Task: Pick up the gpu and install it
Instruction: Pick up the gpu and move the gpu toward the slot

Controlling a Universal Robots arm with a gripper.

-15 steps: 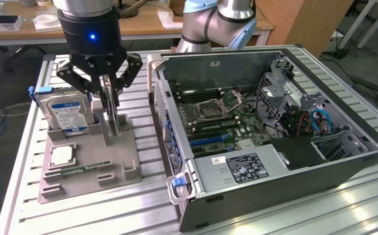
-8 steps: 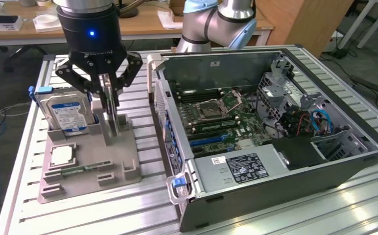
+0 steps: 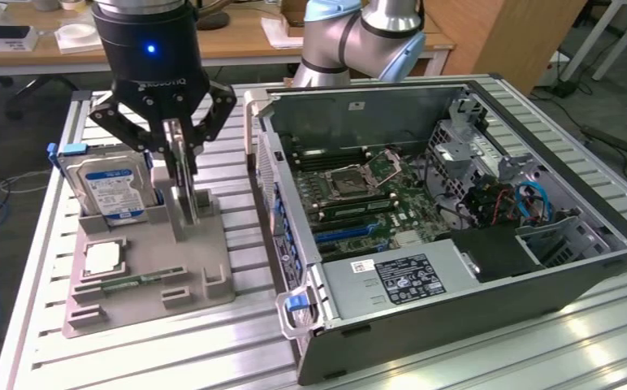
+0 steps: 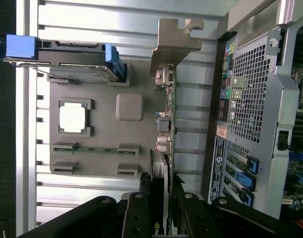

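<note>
Gpu [image 4: 169,116] stands on edge in the grey tray [image 4: 101,134], gripped by the partly closed hand [image 4: 163,201].

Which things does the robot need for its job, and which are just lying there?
For the job: the gripper, closed on the gpu standing in the grey holder; the open computer case.
Just lying about: the hard drive, the square chip, the memory stick.

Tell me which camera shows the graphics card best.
The wrist view: the graphics card runs edge-on along its whole length, with its silver bracket plain to see. The exterior view gives just a thin upright sliver of it, clamped inside the gripper.
</note>
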